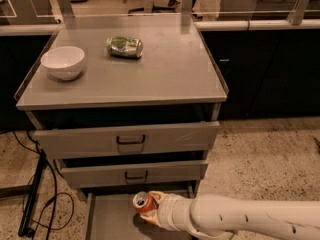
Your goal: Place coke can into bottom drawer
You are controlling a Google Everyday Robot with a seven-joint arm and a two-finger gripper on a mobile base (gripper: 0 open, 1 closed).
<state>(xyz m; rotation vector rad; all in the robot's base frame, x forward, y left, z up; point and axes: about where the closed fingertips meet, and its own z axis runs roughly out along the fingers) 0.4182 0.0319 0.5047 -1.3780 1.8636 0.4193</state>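
The coke can is a small red can with a silver top, held tilted in my gripper. My white arm reaches in from the lower right. The can hangs just above the bottom drawer, a flat grey tray pulled open below the two upper drawers with black handles. The gripper's fingers wrap the can's right side and underside. The can does not touch the tray floor, as far as I can see.
A white bowl and a dented green-and-silver can lie on the cabinet top. The two upper drawers stand slightly open. Black cables and a stand lie on the speckled floor at left.
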